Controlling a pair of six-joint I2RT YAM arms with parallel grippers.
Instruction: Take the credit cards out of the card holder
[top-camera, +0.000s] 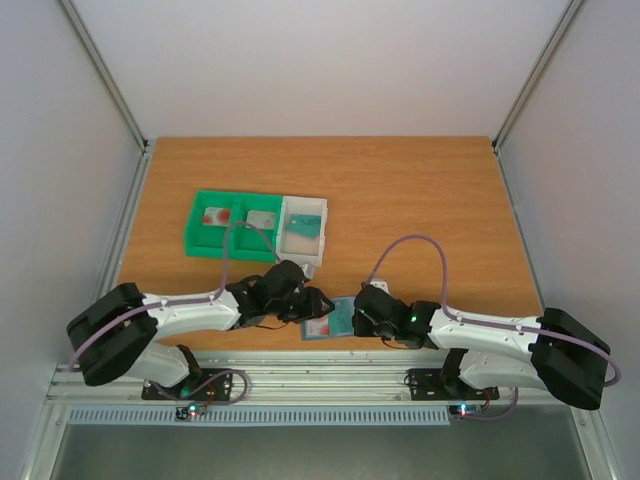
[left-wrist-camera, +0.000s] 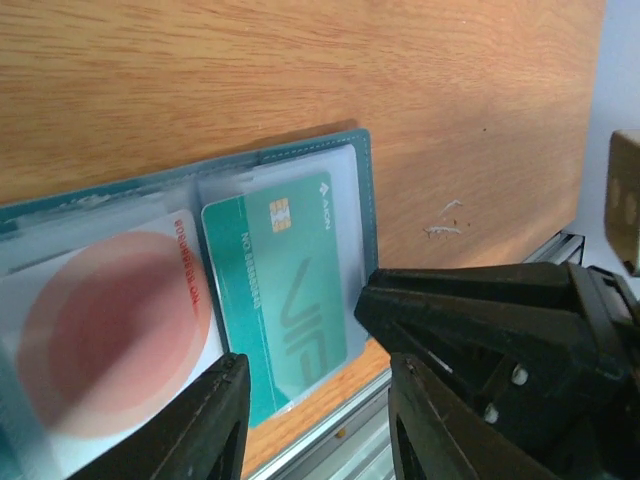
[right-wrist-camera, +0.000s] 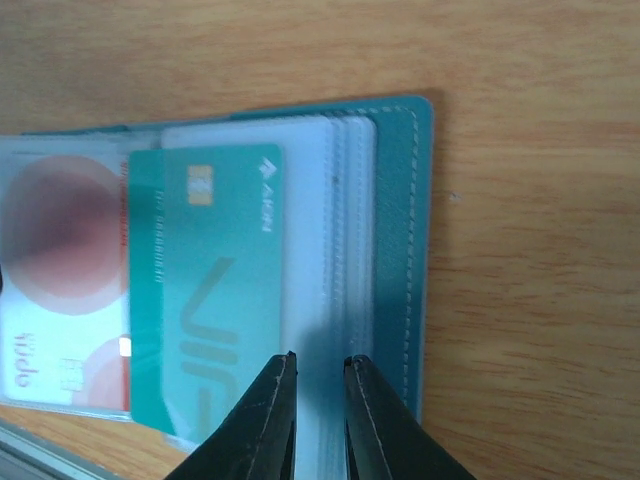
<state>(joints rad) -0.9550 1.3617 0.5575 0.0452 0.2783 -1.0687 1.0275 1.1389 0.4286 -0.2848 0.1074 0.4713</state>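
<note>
The card holder lies open at the table's near edge, between both grippers. Its clear sleeves hold a teal credit card and a pale card with a red round mark; the left wrist view shows the same teal card and pale card. My left gripper hovers open over the holder's far side, with nothing between its fingers. My right gripper points down at the clear sleeves right of the teal card. Its jaws stand only a narrow gap apart.
A green compartment tray with cards in it stands behind the left arm, and a white tray adjoins it. The aluminium rail runs just past the holder's near edge. The right arm's black gripper body crowds the left wrist view.
</note>
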